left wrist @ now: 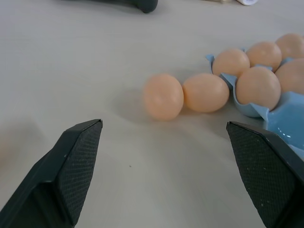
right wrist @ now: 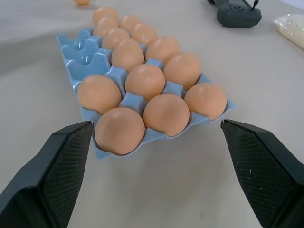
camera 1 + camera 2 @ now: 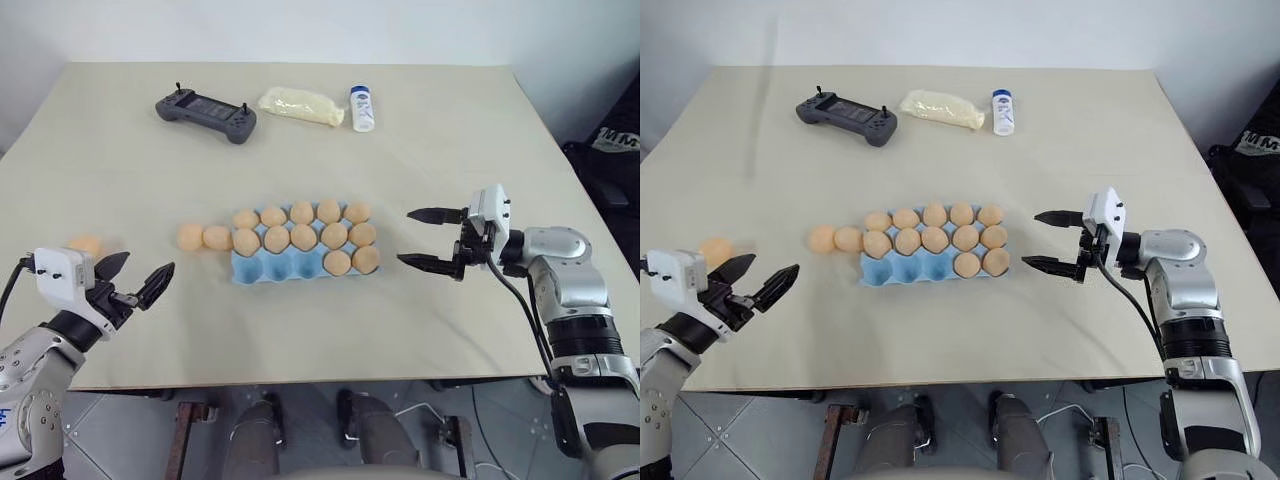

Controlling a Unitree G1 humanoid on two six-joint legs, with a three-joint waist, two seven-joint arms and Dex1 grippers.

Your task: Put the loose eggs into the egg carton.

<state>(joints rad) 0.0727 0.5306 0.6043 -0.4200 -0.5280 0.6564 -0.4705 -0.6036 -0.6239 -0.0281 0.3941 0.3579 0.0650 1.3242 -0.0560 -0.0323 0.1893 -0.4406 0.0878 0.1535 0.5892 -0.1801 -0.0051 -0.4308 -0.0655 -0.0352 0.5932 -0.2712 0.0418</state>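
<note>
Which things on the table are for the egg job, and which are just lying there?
For the job:
- egg carton, three cups empty
- two loose eggs beside it
- one more egg near the left hand

Just lying about:
- grey controller
- pale yellow bag
- small white bottle

My gripper fingers (image 1: 76, 166) are black with a fine cross-hatched grip pattern. The eggs (image 2: 147, 80) are tan-orange, their egg carton (image 2: 90, 61) light blue, on a beige table (image 3: 450, 160). The controller (image 3: 205, 113) is dark grey; the bag (image 3: 300, 106) pale yellow.
</note>
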